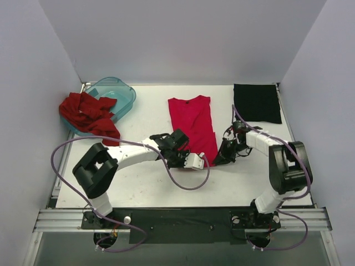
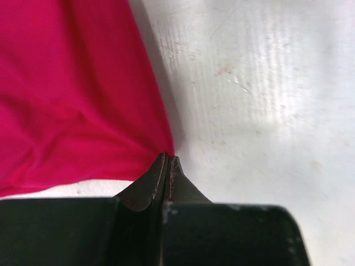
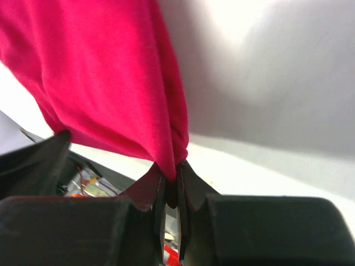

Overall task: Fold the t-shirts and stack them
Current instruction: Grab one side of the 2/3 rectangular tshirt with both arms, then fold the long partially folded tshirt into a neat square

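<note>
Tub (image 1: 123, 95) with brick-red t-shirt (image 1: 87, 113) across rim

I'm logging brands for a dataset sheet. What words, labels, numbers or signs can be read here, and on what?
None can be read.
No print, tag or logo shows on the pink shirt, the red shirt, the black shirt or the tub, in any view.
</note>
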### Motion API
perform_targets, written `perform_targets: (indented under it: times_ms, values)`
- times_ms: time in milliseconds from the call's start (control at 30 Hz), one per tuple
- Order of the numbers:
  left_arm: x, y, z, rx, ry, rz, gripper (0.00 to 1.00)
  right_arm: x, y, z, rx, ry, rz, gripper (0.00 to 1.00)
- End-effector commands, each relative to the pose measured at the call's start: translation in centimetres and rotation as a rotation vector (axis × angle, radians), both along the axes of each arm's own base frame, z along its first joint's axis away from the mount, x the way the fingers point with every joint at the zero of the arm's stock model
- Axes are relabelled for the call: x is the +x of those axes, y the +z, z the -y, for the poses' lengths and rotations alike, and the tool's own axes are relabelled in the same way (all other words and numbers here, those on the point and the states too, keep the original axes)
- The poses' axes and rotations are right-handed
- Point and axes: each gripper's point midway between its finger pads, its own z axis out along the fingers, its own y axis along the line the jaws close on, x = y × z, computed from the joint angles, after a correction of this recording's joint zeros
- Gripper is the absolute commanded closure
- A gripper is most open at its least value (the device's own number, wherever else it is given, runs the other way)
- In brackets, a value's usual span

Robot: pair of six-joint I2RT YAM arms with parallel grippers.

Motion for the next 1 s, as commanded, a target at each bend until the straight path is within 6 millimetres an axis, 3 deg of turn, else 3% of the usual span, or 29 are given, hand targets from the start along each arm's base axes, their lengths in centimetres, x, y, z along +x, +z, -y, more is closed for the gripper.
perform_targets:
  times_ms: [0, 267, 400, 500, 600, 700, 833, 967]
  values:
    - [-4.6, 5.2, -2.7, 0.033, 0.062, -0.201, 1.0, -6.3, 3.2, -0.4, -0.073, 0.127, -0.039, 1.0]
    - [-13.0, 10.9, -8.3, 0.041, 0.056, -0.409, 1.0, -17.3, 7.1, -2.2, -0.052, 0.247, -0.084, 1.0]
    - [-17.3, 15.0, -10.1, -0.025, -0.039, -0.486, 1.0, -21.2, 11.0, -4.1, 0.034, 0.361, -0.077, 1.0]
    - [-18.0, 17.6, -10.0, -0.078, -0.009, -0.5, 1.0, -22.8, 13.9, -5.2, 0.112, 0.4, -0.101, 1.0]
    - [-16.6, 19.9, -9.0, -0.156, 0.06, -0.485, 1.0, -21.3, 15.7, -5.8, 0.151, 0.391, -0.052, 1.0]
    - [-12.8, 20.7, -8.2, -0.234, 0.185, -0.473, 1.0, -17.4, 16.1, -5.6, 0.174, 0.301, -0.023, 1.0]
    - [-6.6, 18.7, -7.5, -0.258, 0.4, -0.482, 1.0, -13.1, 13.9, -4.9, 0.141, 0.295, -0.024, 1.0]
    - [-2.0, 16.2, -6.9, -0.238, 0.494, -0.458, 1.0, -8.3, 11.8, -3.8, 0.139, 0.227, -0.032, 1.0]
